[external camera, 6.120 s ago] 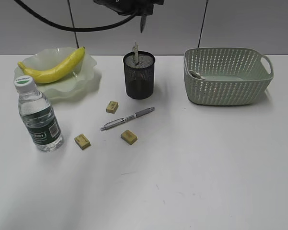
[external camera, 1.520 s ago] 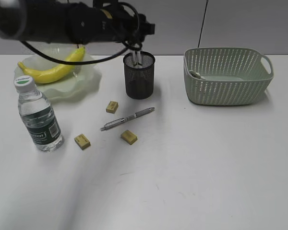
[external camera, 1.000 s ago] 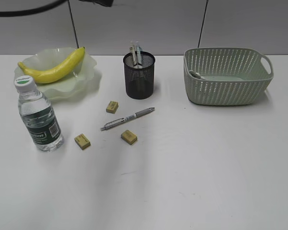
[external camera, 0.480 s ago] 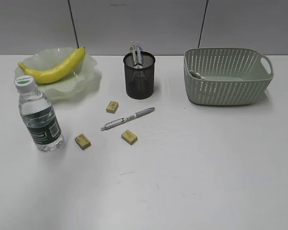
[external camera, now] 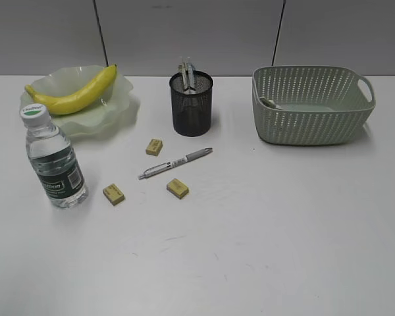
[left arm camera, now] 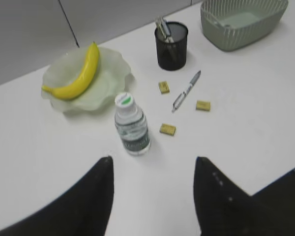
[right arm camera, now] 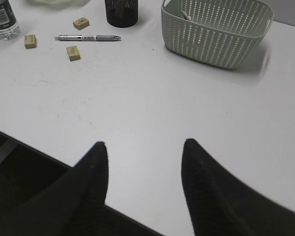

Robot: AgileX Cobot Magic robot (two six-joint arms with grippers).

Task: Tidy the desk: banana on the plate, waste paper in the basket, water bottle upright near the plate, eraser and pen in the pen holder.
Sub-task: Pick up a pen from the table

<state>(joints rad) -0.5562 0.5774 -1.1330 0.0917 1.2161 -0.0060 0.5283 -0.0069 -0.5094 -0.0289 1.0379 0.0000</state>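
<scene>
Desk (external camera: 283, 230) from the front: banana (external camera: 76, 94) on plate (external camera: 108, 122), bottle (external camera: 52, 161) upright, one pen (external camera: 176, 162) and three erasers (external camera: 177, 188) loose beside holder (external camera: 191, 104). Left claw (left arm camera: 152, 189) gapes empty. Right claw (right arm camera: 143, 172) likewise, basket (right arm camera: 216, 29) ahead.

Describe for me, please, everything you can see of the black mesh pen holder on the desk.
The black wire-mesh cylindrical pen holder stands upright on the plain white desk, between the pale green ruffled plate and the sage-green perforated basket. Its see-through mesh wall looks like metal, with a solid rim. Two pens lean inside, their tops poking above the rim. Nothing outside touches it; the nearest small yellow eraser and the loose silver pen lie apart in front.
</scene>
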